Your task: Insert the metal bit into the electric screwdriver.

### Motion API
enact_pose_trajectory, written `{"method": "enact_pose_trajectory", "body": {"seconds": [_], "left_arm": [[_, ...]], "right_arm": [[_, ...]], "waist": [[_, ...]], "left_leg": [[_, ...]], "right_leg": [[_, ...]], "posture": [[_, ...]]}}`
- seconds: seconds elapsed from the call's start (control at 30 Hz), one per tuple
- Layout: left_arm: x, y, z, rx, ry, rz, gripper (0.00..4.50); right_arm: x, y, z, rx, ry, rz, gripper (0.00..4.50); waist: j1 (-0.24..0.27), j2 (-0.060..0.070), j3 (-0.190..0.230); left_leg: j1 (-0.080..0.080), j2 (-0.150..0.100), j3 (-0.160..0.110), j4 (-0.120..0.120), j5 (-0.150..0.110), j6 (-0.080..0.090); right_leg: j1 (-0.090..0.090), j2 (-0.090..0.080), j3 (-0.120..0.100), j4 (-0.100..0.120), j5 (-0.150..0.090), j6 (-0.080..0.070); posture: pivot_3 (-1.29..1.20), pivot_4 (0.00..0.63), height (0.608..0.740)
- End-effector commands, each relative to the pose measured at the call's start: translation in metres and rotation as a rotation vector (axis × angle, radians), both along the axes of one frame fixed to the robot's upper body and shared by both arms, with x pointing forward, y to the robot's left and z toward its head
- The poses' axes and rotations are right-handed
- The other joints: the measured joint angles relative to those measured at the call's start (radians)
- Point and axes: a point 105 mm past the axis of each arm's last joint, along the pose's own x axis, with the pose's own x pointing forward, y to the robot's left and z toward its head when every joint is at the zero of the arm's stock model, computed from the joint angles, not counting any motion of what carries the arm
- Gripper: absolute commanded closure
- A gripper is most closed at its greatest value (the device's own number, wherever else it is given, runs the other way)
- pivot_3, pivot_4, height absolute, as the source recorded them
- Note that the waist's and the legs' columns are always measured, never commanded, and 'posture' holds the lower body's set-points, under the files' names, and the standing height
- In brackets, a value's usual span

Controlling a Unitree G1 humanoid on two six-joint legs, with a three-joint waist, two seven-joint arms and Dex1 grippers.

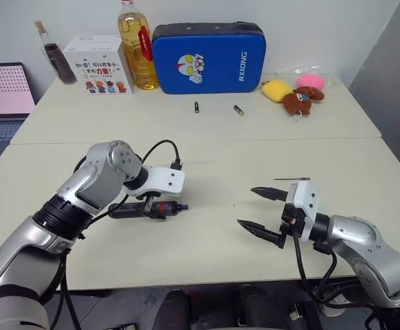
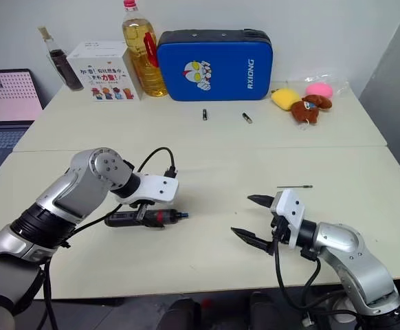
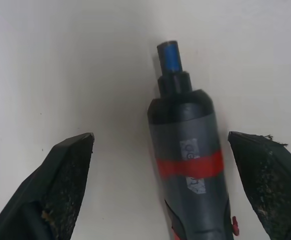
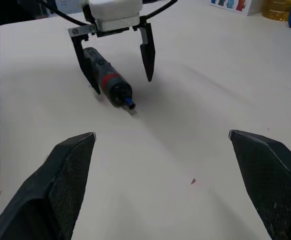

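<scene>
The electric screwdriver (image 1: 135,210), dark with a red band, lies flat on the near table, its nose toward my right arm. My left gripper (image 1: 153,208) points down over it, open, a finger on each side of the red band (image 3: 190,167) with gaps on both sides. The metal bit (image 1: 291,179), a thin dark rod, lies on the table just beyond my right gripper (image 1: 247,206). That gripper hovers open and empty, aimed at the screwdriver (image 4: 105,80) and my left gripper (image 4: 121,82).
Two short dark cylinders (image 1: 196,107) (image 1: 238,110) lie on the far table. Behind them stand a blue case (image 1: 208,58), an oil bottle (image 1: 135,45), a white box (image 1: 98,65) and a brown bottle (image 1: 56,55). Plush toys (image 1: 296,93) sit far right, a laptop (image 1: 1,96) far left.
</scene>
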Motion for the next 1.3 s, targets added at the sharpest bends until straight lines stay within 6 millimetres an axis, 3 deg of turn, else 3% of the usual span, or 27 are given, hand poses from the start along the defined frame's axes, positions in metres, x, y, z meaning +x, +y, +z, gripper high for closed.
{"method": "enact_pose_trajectory", "body": {"seconds": [0.03,0.27,0.7,0.87,1.07,1.3], "left_arm": [[0.003,-0.007,-0.002,0.005,-0.011,-0.004,0.01],[0.001,-0.020,-0.018,-0.026,0.038,0.031,0.01],[-0.015,0.011,-0.024,-0.023,0.168,0.131,0.01],[-0.013,0.016,-0.025,-0.020,0.174,0.139,0.01],[-0.010,0.007,-0.032,-0.033,0.179,0.121,0.01],[-0.011,0.014,-0.030,-0.021,0.181,0.116,1.28]], "right_arm": [[-0.005,0.004,0.010,0.029,-0.025,0.008,0.00],[-0.004,0.006,0.011,0.042,-0.019,0.005,0.00],[0.001,0.007,0.018,0.097,-0.003,-0.018,0.00],[0.000,0.007,0.016,0.090,-0.002,-0.025,0.00],[-0.002,0.007,0.015,0.090,0.001,-0.028,0.00],[-0.002,0.005,0.017,0.088,-0.002,-0.039,0.00]], "waist": [[0.000,0.000,0.000],[0.000,0.000,0.000],[-0.007,0.001,-0.001],[-0.011,0.001,-0.001],[-0.010,0.003,-0.002],[-0.013,0.003,-0.003]], "left_leg": [[0.000,0.000,0.000,0.000,0.000,0.000],[0.000,0.000,0.000,0.000,0.000,0.000],[0.002,0.001,0.000,0.000,0.000,0.000],[0.002,0.001,-0.001,0.000,0.000,0.000],[0.003,0.000,-0.001,0.000,0.000,0.000],[0.004,0.000,-0.001,0.000,0.000,0.000]], "right_leg": [[0.000,0.000,0.000,0.000,0.000,0.000],[0.000,0.000,0.000,0.001,0.000,-0.001],[0.001,0.000,0.000,0.001,0.000,-0.001],[0.001,0.000,0.000,0.002,0.000,-0.001],[0.003,0.000,0.000,0.002,0.000,-0.001],[0.003,0.000,0.000,0.002,0.000,-0.001]], "posture": [[0.00,0.150,0.740],[0.00,0.150,0.740],[0.00,0.150,0.740],[0.00,0.150,0.740],[0.00,0.150,0.740],[0.00,0.150,0.740]]}}
